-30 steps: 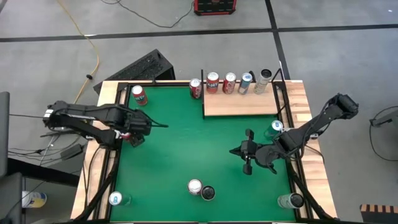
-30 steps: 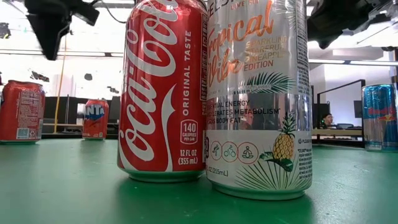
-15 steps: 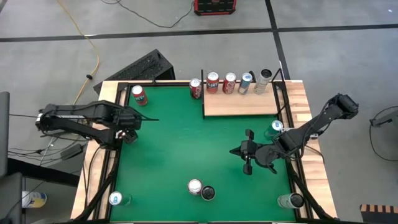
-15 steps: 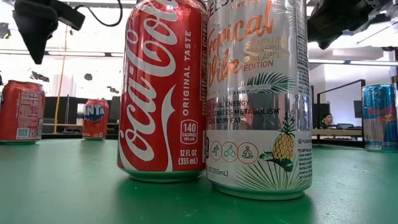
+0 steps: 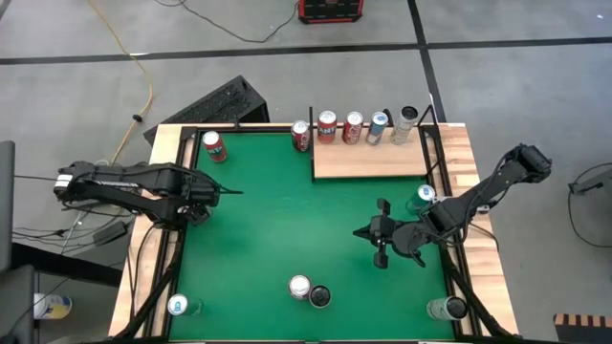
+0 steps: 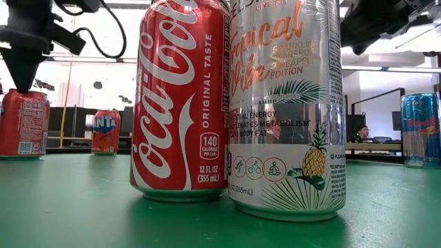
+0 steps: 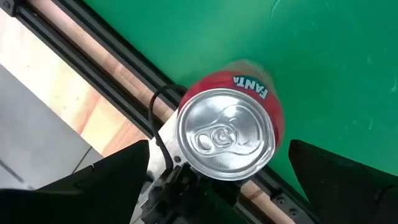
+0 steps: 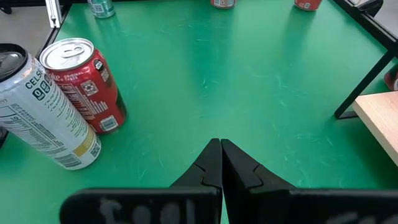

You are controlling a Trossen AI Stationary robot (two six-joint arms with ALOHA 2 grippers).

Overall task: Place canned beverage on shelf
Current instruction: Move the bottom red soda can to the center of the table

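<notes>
Green table (image 5: pixel 277 229), left gripper (image 5: pixel 196 198) jaws spread beside Fanta can (image 7: pixel 231 134), right gripper (image 8: pixel 221 163) jaws pressed together.

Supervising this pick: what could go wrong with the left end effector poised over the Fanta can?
1. The Fanta can stands right beside the black rail; the open left end effector may catch the rail.
2. Four cans already line the shelf at its back edge; placing another could bump them.

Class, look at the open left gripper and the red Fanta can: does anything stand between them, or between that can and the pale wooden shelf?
Nothing visible separates the left gripper from the red Fanta can. Toward the pale wooden shelf, another red can stands just off its left far corner. The bare green table nearer us looks open.
</notes>
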